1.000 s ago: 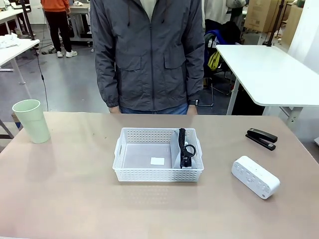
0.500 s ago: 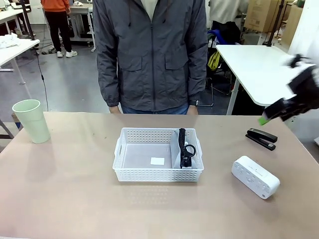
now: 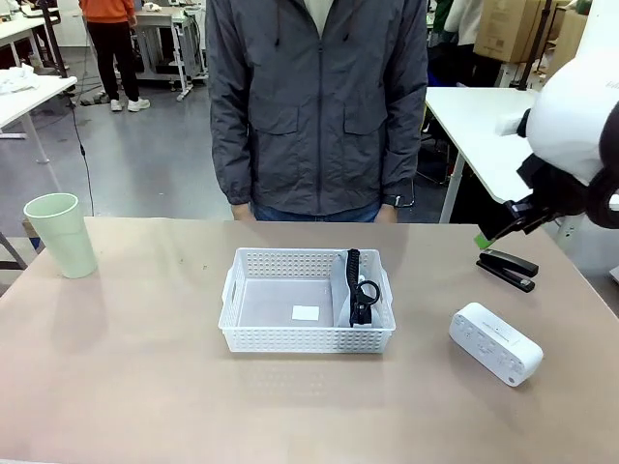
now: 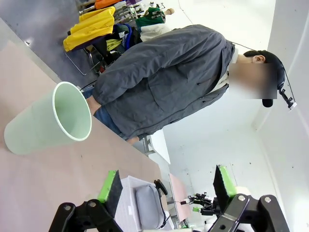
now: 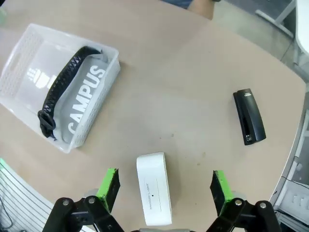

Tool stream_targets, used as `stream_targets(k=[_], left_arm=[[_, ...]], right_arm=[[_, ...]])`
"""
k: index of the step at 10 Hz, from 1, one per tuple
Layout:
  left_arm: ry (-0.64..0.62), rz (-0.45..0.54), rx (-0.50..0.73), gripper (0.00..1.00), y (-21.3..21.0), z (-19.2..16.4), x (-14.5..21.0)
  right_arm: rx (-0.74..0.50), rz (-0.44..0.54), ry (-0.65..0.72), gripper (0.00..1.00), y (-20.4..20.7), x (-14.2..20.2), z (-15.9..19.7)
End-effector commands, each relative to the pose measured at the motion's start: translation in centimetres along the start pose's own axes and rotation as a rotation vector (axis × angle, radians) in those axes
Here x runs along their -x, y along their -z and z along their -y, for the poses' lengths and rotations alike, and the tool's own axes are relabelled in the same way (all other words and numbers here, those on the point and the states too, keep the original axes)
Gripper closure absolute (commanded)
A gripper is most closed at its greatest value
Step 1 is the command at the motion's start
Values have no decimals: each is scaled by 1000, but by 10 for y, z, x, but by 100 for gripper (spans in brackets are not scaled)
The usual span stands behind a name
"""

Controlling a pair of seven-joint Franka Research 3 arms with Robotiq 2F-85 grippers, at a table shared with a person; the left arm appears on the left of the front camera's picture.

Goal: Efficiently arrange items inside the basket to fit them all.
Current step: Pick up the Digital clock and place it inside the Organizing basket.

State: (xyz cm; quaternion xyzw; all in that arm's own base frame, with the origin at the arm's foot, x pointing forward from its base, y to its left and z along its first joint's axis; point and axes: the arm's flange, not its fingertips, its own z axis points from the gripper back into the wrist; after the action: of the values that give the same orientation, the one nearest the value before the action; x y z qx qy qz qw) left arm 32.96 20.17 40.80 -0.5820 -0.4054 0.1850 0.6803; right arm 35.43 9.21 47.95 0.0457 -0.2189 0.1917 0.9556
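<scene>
The white perforated basket [image 3: 290,338] sits mid-table. Inside it, along its right wall, the grey "CAMPUS" pouch [image 3: 340,290] stands on edge with its black strap on top. The pale green cup [image 3: 61,235] stands upright at the far left. A white rectangular box [image 3: 495,343] lies right of the basket, and the small black stapler [image 3: 507,270] lies behind it. My right gripper [image 3: 495,230] hangs above the stapler. In the right wrist view it [image 5: 165,186] is open, high above the box [image 5: 153,195], the stapler [image 5: 249,123], the basket [image 5: 29,53] and the pouch [image 5: 84,96]. My left gripper [image 4: 167,183] is open and holds nothing; beyond it are the cup [image 4: 48,121] and the basket [image 4: 126,193].
A person in a grey jacket [image 3: 319,106] stands at the table's far edge, behind the basket, arms down. A white side table [image 3: 513,135] stands beyond the right corner. The basket's left half is bare apart from a small white label [image 3: 306,312].
My right arm has come into the front view from the right and moved left and down, over the black stapler. The person has shifted slightly to the right.
</scene>
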Motion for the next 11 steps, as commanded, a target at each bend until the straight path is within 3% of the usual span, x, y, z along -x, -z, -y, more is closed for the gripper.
stream_targets(k=[1,2,3,5,11], left_arm=[[12,7,19,0,-1,1,1],[12,7,19,0,-1,1,1],[12,7,19,0,-1,1,1],[12,7,19,0,-1,1,1],[12,7,19,0,-1,1,1]], right_arm=[[4,-33,-36,0,4,0,-3],[0,0,0,0,0,0,0],[58,-50,-6,0,6,-4,-8],[28,-170,10,0,36,22,-10],[-43,-283,21,0,73,58,-7]])
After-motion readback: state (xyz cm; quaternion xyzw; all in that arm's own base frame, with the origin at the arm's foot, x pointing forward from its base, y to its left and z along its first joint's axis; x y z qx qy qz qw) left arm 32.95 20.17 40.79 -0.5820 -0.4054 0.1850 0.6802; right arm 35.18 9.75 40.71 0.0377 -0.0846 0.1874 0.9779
